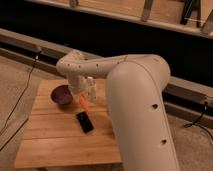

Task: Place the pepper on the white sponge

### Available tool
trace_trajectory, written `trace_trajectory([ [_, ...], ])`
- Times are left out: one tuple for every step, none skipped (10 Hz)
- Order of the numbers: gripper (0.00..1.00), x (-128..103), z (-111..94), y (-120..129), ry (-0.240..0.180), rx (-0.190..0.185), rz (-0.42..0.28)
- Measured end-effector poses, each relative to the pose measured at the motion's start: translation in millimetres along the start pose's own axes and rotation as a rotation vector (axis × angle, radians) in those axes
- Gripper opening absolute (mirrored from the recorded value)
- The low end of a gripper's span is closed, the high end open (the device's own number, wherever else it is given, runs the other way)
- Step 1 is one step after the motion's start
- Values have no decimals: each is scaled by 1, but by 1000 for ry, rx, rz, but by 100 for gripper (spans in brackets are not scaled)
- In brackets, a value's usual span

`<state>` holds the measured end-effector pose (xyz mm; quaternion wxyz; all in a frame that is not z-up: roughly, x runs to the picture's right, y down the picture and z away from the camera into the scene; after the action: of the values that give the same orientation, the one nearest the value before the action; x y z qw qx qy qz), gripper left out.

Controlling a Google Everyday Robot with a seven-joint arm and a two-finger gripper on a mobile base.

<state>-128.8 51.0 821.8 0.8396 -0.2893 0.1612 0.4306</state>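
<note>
The pepper (84, 103) is a small orange-red tapered piece hanging just under my gripper (83, 96), which is shut on it above the middle of the wooden table (50, 145). The gripper sits at the end of the big cream arm (135, 100), which sweeps in from the lower right. The pepper hangs between a dark bowl and a black phone, slightly above the tabletop. The white sponge does not show; the arm and wrist cover the table's far right part.
A dark maroon bowl (62, 94) stands on the table left of the gripper. A black phone (84, 122) lies flat just in front of the pepper. Cables (20, 100) run down the floor on the left. A dark ledge (30, 42) runs behind the table.
</note>
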Motion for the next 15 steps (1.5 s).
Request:
trace_trajectory([
  [0,1,-2,-12,2,5,13],
  [0,3,-2,-22,6,10,26],
  [0,5,-3,-31,9,13,38],
  [0,9,-3,-39,15,15,50],
  [0,12,-4,-46,21,18,57],
  [0,15,-3,-50,30,21,60],
  [0,20,-3,-55,43,23,63],
  [0,25,-3,-60,56,26,66],
  [0,28,-2,-63,66,29,69],
  [0,33,-1,-68,77,33,72],
  [0,37,-1,-72,87,37,75],
  [0,41,-1,-77,95,42,81],
  [0,43,-1,-82,99,46,90],
  [0,45,-1,-87,102,49,99],
  [0,46,0,-93,106,53,110],
])
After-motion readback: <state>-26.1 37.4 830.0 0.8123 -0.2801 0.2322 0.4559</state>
